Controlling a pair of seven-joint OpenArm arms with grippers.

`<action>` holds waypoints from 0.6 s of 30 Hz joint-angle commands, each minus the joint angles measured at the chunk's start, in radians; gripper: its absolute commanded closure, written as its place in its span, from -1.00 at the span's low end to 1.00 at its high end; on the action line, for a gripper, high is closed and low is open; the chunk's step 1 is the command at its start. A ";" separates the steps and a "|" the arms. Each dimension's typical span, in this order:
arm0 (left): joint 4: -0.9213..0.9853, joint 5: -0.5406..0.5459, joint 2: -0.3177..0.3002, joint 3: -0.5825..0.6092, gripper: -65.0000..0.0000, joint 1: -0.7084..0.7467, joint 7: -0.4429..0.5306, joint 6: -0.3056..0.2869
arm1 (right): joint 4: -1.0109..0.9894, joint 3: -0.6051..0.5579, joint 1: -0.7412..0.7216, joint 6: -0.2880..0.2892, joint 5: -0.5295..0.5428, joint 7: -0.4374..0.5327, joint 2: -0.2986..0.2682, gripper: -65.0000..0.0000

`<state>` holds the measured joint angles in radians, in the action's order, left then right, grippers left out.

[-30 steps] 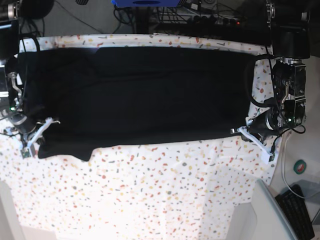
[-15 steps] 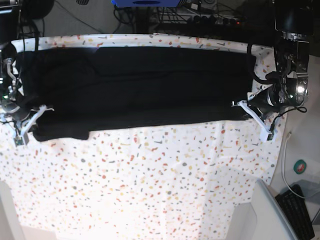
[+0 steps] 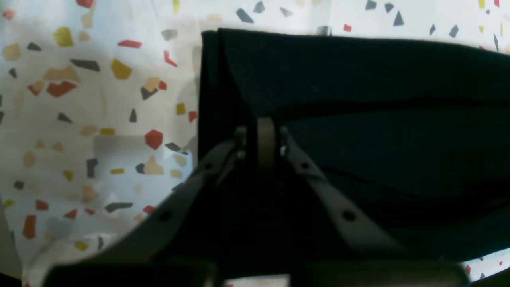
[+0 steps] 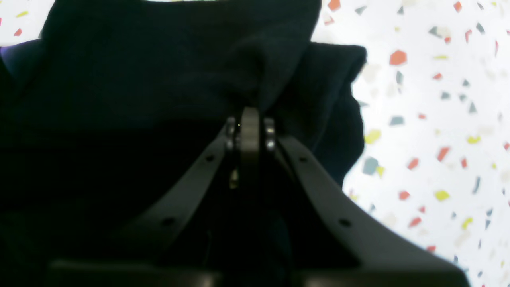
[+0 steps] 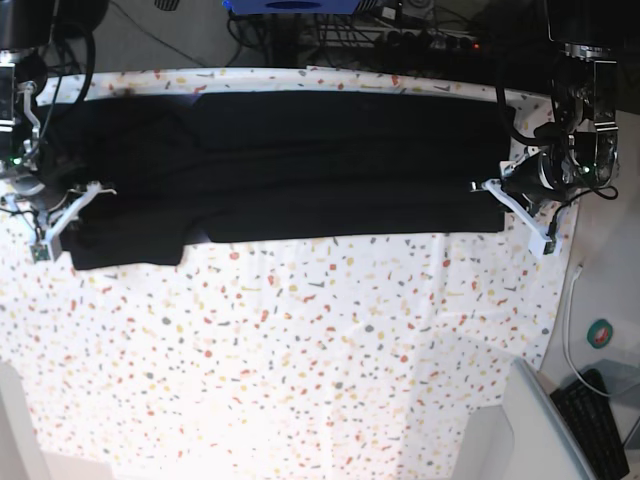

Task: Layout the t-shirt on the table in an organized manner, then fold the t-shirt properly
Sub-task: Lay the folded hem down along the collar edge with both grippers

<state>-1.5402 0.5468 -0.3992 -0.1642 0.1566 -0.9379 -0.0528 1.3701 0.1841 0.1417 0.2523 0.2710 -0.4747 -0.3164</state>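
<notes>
2 jaws clamp the shirt (image 5: 300, 160), carrying its near edge back.
The band on the worktop (image 5: 300, 380) is narrower: fold closing.

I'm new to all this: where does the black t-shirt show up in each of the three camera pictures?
Base view: the t-shirt lies as a wide band across the far part of the table.
Left wrist view: it fills the right and centre, pinched by the left gripper.
Right wrist view: it fills the left and centre, pinched by the right gripper.
Shared landmark: the speckled tabletop beside the cloth.
</notes>
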 commanded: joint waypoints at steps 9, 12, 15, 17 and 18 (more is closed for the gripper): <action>-0.016 0.000 -0.022 -0.019 1.00 0.004 0.010 0.001 | 0.124 0.013 0.000 -0.005 0.003 -0.117 -0.019 1.00; -0.016 0.000 -0.025 -0.019 1.00 -0.004 0.009 0.001 | 0.170 0.013 -0.003 -0.005 0.003 -0.161 -0.022 1.00; -0.016 0.005 -0.039 -0.010 1.00 -0.004 0.007 0.001 | 0.226 0.013 -0.003 -0.005 0.003 -0.233 -0.022 1.00; -0.015 0.005 -0.042 -0.010 1.00 0.002 0.007 0.001 | 0.249 0.015 -0.001 -0.005 0.003 -0.278 -0.020 1.00; -0.013 0.002 -0.042 -0.010 1.00 0.005 0.007 0.001 | 0.245 0.015 0.000 -0.005 0.003 -0.287 -0.019 1.00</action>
<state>-1.5383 0.5503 -0.4221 -0.1677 0.1677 -0.9390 -0.0532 1.6028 0.1890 0.1505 0.2512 0.2764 -0.7681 -0.3183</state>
